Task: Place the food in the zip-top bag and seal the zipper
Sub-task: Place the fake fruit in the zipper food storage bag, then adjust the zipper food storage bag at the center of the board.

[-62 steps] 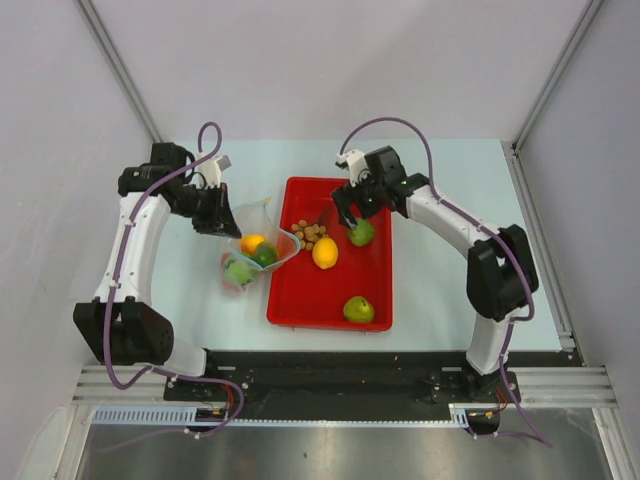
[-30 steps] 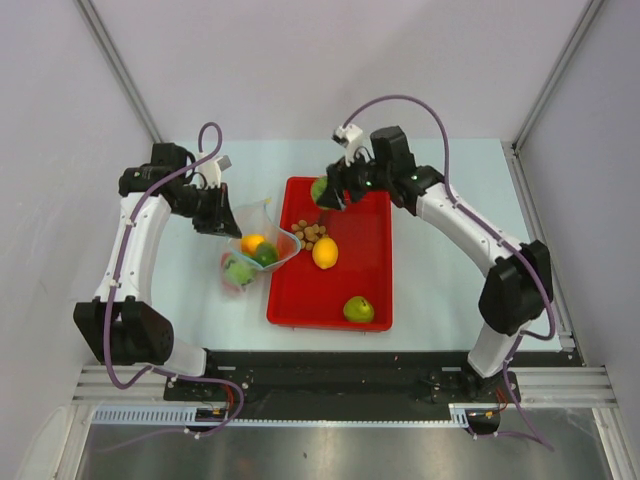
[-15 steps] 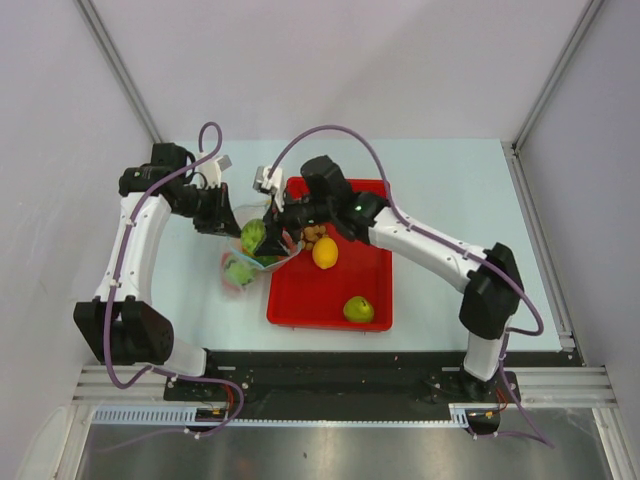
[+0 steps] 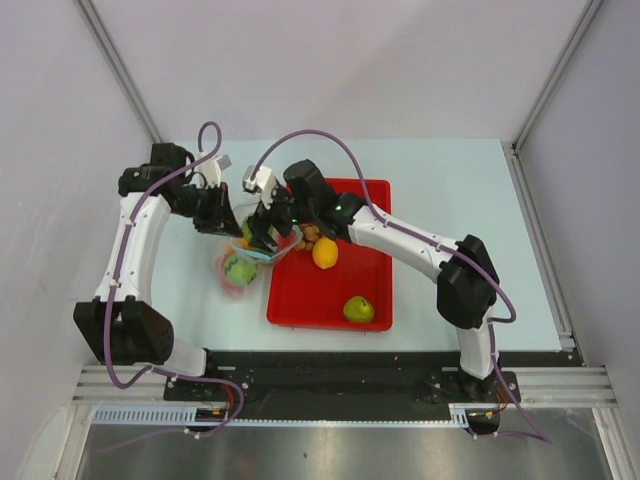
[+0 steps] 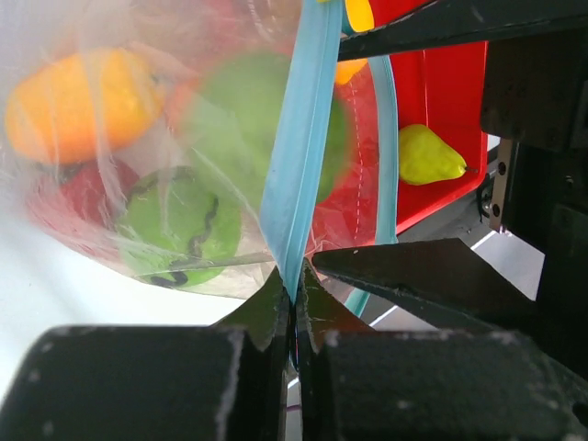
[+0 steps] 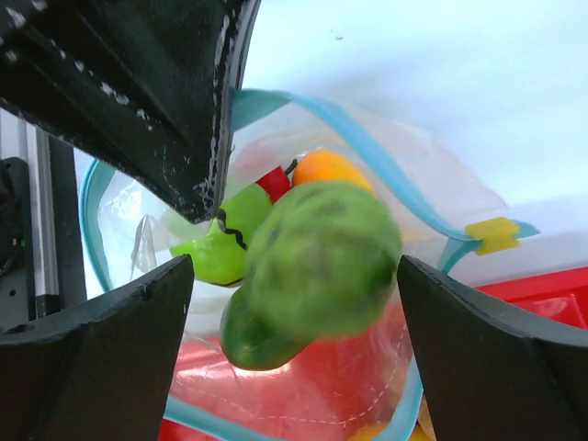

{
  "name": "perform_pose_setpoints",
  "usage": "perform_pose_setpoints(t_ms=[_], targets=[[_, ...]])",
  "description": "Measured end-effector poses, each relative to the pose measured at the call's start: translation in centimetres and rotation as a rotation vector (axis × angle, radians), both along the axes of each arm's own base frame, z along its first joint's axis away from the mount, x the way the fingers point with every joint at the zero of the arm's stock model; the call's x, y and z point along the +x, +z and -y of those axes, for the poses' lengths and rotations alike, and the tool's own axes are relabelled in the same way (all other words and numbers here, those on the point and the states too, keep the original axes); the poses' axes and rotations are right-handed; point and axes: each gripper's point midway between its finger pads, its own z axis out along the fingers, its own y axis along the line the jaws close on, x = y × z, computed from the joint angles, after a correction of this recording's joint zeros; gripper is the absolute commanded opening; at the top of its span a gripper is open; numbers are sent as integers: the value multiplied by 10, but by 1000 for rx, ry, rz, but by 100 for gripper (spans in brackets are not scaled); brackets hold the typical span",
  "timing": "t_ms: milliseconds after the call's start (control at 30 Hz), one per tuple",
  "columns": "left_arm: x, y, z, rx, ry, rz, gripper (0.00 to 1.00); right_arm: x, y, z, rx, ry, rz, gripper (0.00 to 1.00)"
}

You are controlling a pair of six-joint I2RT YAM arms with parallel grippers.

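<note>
The clear zip-top bag (image 4: 243,262) lies left of the red tray, mouth held open. My left gripper (image 4: 221,226) is shut on its light-blue zipper strip (image 5: 303,156). Inside are an orange fruit (image 5: 78,92), a red piece (image 5: 81,193) and a green fruit (image 5: 175,220). My right gripper (image 4: 262,232) is over the bag mouth with its fingers wide open. A blurred green fruit (image 6: 317,262) is falling from between them into the bag. A lemon (image 4: 325,252), brown nuts (image 4: 312,232) and a green-yellow fruit (image 4: 358,309) lie in the tray.
The red tray (image 4: 380,250) stands right of the bag in the table's middle. My right arm stretches across the tray's far end. The zipper's yellow slider (image 6: 494,234) sits at one end of the bag mouth. My left gripper's body (image 6: 138,83) is close beside my right fingers.
My right gripper carried the green fruit from the tray leftward to above the bag mouth and has opened; the fruit is falling into the bag. The left arm has not moved.
</note>
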Motion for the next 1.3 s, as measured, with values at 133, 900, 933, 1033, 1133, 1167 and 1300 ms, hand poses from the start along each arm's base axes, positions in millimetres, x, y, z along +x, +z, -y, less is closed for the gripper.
perform_pose_setpoints(t_ms=[133, 900, 933, 1033, 1133, 1167, 1300], targets=[[0, 0, 1, -4, -1, 0, 5, 2, 5, 0, -1, -18, 15, 100], [-2, -2, 1, -5, -3, -5, 5, 52, -50, 99, -14, -258, -417, 91], [-2, -2, 1, -5, -3, -3, 5, 46, -52, 97, -12, -241, -439, 89], [-2, -1, 1, -5, -3, -2, 5, 35, -50, 88, -5, -200, -454, 82], [-3, -1, 0, 0, -1, 0, 5, 24, -51, 80, -4, -163, -477, 83], [-4, -2, 0, 2, 0, -2, 5, 21, -52, 78, -5, -153, -488, 84], [-6, -1, -1, 4, 1, -2, 5, 16, -52, 79, 7, -136, -530, 91]])
